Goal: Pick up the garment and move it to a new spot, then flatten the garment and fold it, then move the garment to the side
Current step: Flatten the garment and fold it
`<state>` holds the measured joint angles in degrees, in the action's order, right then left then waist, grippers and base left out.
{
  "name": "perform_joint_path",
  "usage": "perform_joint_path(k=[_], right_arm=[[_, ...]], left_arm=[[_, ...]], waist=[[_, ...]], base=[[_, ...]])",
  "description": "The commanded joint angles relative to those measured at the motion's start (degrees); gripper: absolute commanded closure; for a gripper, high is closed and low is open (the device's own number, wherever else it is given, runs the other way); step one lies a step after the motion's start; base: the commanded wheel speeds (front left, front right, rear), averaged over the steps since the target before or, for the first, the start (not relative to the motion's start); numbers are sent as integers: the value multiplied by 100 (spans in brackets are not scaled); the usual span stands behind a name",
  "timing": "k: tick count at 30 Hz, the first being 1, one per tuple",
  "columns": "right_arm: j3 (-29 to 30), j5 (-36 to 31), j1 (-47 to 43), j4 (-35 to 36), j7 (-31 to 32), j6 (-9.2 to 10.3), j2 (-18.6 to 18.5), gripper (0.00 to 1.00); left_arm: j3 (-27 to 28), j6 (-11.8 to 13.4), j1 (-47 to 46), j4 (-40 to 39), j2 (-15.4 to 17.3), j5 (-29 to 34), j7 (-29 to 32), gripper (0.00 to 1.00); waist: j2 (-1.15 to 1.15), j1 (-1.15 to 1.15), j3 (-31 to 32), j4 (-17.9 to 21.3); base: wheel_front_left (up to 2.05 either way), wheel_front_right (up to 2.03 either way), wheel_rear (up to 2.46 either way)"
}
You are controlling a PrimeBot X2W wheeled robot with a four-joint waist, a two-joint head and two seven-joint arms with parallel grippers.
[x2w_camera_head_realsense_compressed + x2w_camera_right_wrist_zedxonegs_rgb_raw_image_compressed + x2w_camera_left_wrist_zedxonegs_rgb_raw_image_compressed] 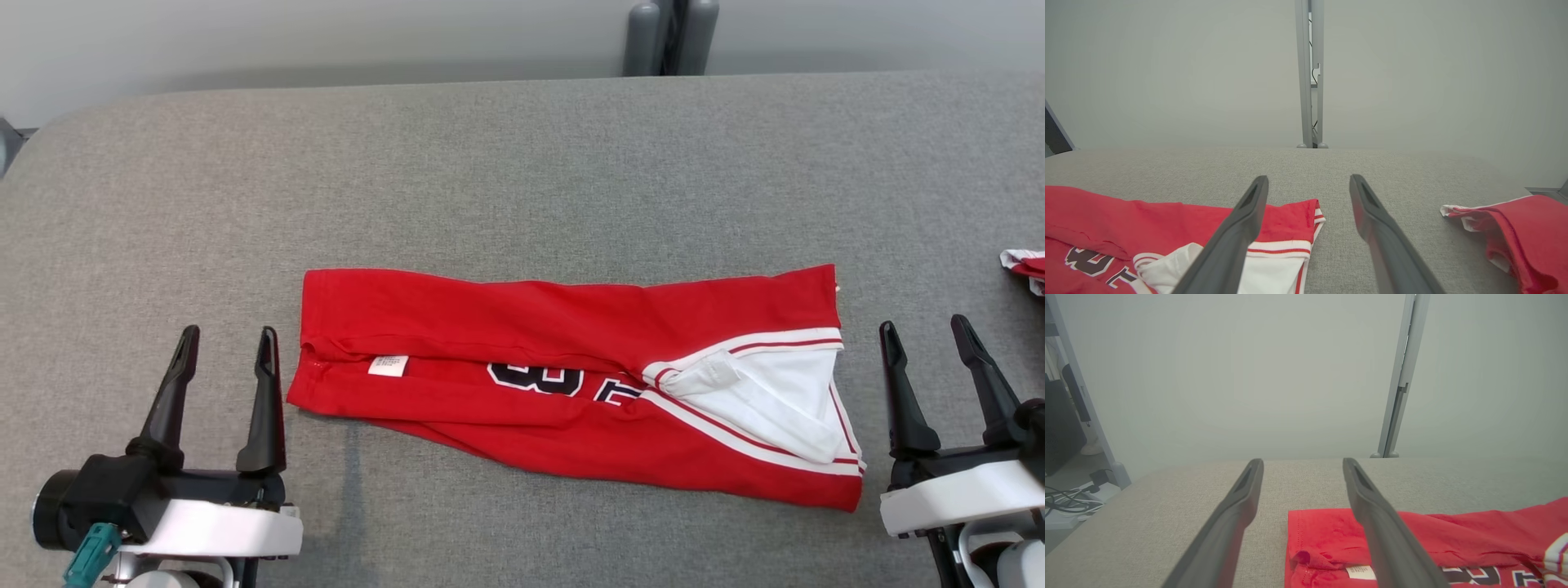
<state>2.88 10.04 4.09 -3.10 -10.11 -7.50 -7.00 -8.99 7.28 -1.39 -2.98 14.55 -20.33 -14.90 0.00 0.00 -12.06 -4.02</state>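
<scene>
Grey worktop [522, 163] carries the folded red jersey [522, 327]: 3 o'clock of the left gripper [229, 332], 9 o'clock of the right gripper [923, 323], both spread wide, holding nothing.

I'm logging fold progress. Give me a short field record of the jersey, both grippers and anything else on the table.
jersey: folded into a long strip, flat on the table, white sleeve at its right end
left gripper: open, empty, beside the jersey's left end
right gripper: open, empty, beside its right end
other: second red garment at the table's right edge
</scene>
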Motion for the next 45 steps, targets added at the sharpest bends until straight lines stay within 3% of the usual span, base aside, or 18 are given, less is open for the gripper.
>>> perform_joint_path(k=[1, 11, 18, 28, 29, 31, 37, 45], right_arm=[[2, 2, -43, -39, 26, 3, 7, 0], [33, 124, -21, -358, 192, 3, -178, 0], [-130, 284, 113, -1316, 196, 3, -264, 0], [-990, 717, 533, -2580, -13, -4, -250, 0], [-1055, 799, 569, -2629, -58, -4, -256, 9], [-1196, 916, 632, -2773, -115, -4, -294, 98], [-1358, 1253, 755, -2853, -346, 7, -470, 100], [-520, 1322, 698, -2587, -518, 14, -996, 100]], left_arm=[[-18, -33, 13, 46, 1, 25, -21, 0], [-113, -115, -149, 166, -25, -12, -15, 0], [-191, -136, -281, 180, -81, -15, -13, 0], [-246, -187, -438, 217, -133, -3, -16, 0], [-241, -188, -440, 222, -133, -1, -17, 0], [-237, -190, -473, 227, -137, 3, -18, 0], [-190, -157, -470, 196, -119, 15, -19, 0], [-160, -125, -411, 123, -90, 15, -20, 0]], waist=[[0, 0, 28, -31], [0, 0, 10, -153], [0, 0, -137, -329], [0, 0, -341, -398], [0, 0, -353, -394], [0, 0, -372, -387], [0, 0, -398, -307], [0, 0, -399, -161]], base=[[0, 0, 0], [0, 0, 0], [0, 0, 0], [0, 0, 0], [0, 0, 0], [0, 0, 0], [0, 0, 0], [0, 0, 0]])
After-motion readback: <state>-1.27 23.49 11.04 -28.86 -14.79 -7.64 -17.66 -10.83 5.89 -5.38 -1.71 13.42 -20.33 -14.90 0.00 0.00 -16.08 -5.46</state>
